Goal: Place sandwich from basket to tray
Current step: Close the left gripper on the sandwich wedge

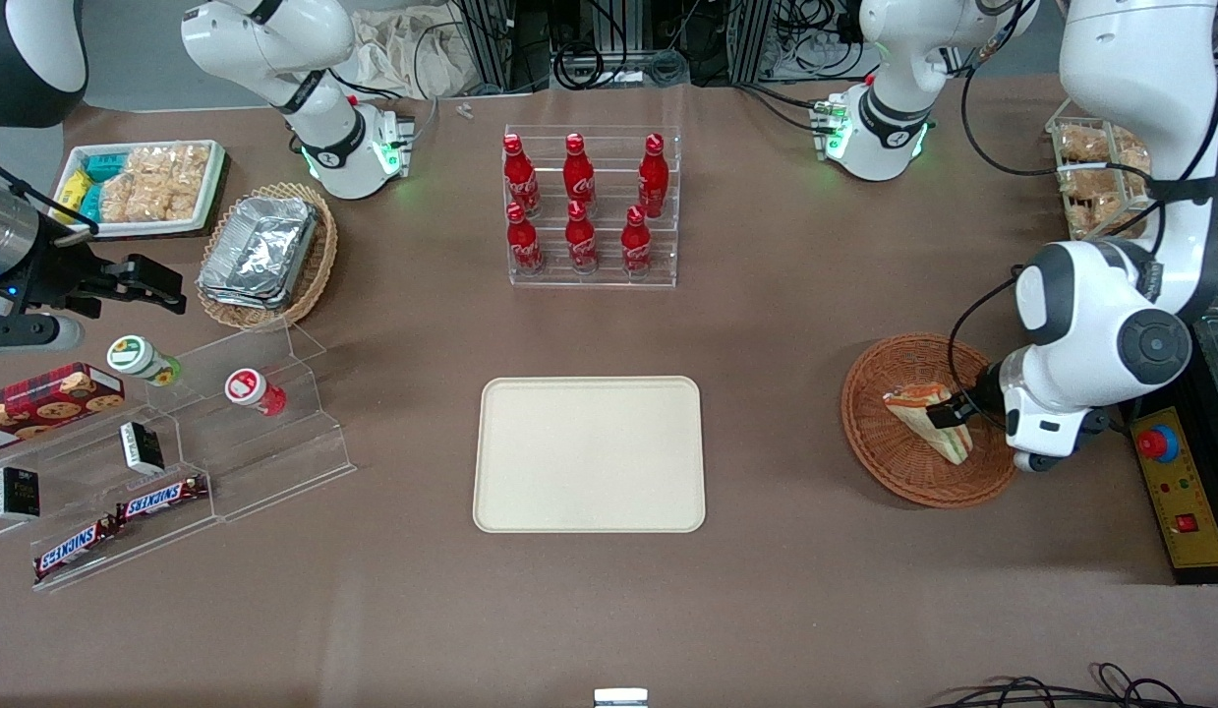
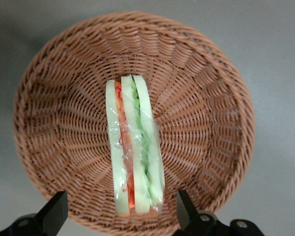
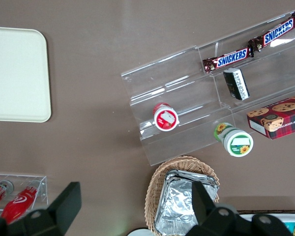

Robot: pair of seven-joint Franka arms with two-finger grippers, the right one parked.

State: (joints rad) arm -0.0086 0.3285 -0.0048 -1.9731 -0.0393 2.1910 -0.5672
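just above the basket, open-fingered gripper above sandwich

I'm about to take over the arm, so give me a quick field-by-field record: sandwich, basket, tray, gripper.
sandwich: wrapped wedge, lying in the basket, not lifted
basket: round reddish-brown wicker, toward the working arm's end of the table, holds only the sandwich
tray: cream rectangular tray, nothing on it, mid-table, nearer the front camera than the bottle rack
gripper: left arm's gripper over the basket, fingers open, still above the sandwich, not closed on it
task state: grasp not yet made; transfer not started
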